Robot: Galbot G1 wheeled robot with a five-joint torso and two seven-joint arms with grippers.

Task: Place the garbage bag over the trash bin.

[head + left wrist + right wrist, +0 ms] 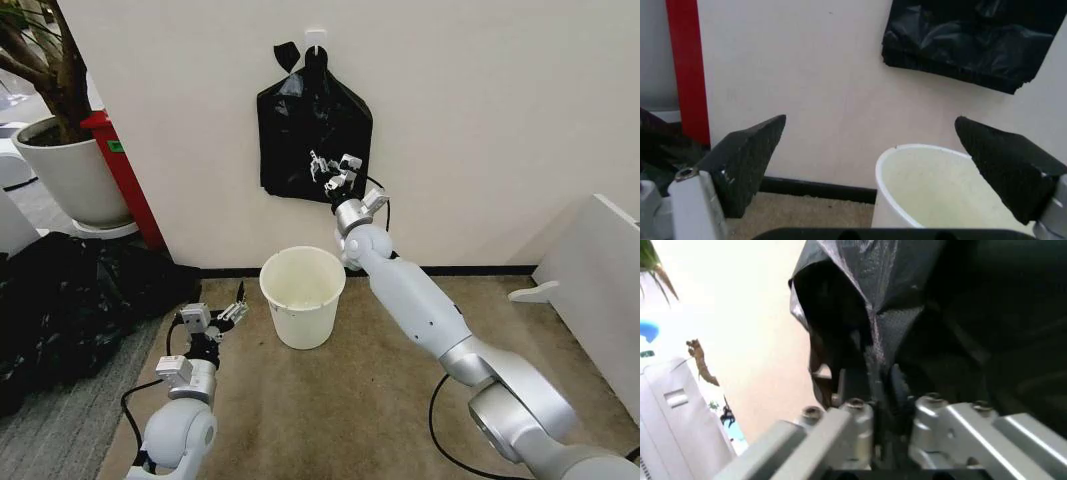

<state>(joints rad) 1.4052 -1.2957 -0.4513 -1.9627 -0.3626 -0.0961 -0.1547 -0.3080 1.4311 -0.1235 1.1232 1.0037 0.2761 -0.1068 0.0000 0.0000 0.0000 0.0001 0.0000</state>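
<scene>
The garbage bag (312, 135) is hanging flat against the cream wall (480, 110) from a small white hook (316, 38), directly above the trash bin (302, 296). Its black plastic is showing wrinkles and a glossy sheen, with a loose flap (286, 53) sticking out beside the hook.

The right arm is reaching up from the lower right corner of the head view toward the bag. The right gripper (334, 172) is sitting against the middle of the bag's front. In the right wrist view the right gripper's fingers (860, 390) are standing close together with a fold of the black film (873, 340) pinched between them, so this gripper is clamping the bag. The bag is not yet off the hook.

The trash bin is standing upright on the tan carpet (330, 420), near the dark baseboard (460, 270) and just below the hanging bag, with its mouth facing up. It is touching neither gripper.

The left gripper (216, 316) is hovering high over the carpet, just to the left of the bin and apart from it. In the left wrist view its two black pads (747, 160) are spread wide with nothing between them, and the bin's rim (920, 150) is showing beyond.

A heap of black plastic sheeting (70, 300) is lying on the floor at the left edge. Behind it a white plant pot (70, 175) and a red post (120, 170) are standing against the wall.
</scene>
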